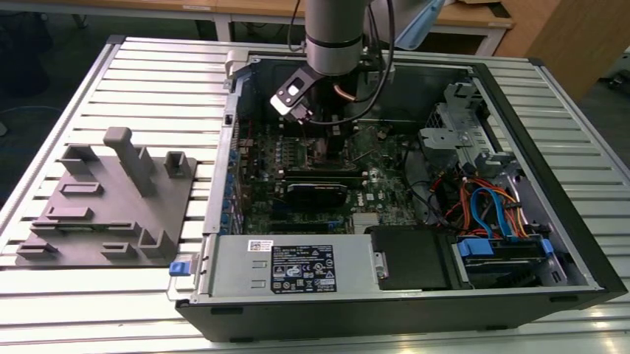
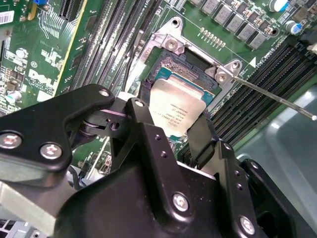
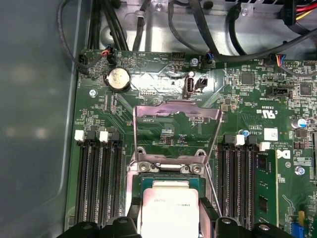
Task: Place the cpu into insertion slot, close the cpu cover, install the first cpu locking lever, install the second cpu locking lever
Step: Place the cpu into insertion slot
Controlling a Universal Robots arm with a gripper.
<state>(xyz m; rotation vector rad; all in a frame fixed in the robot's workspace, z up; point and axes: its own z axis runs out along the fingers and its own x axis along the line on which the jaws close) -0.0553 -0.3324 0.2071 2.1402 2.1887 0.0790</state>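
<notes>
Now | gripper (image 2: 171,119) clamps cpu (image 2: 178,101) | at insertion slot (image 2: 181,67) | cpu cover (image 3: 168,107) open

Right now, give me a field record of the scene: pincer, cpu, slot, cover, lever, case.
pincer: shut on the cpu, one finger on each side
cpu: silver top up, over the slot; cannot tell if seated
slot: contacts partly showing beyond the cpu
cover: open, swung away from the slot
lever: thin rod, unlatched, sticking out from the slot's corner
case: open, arm reaching in
</notes>
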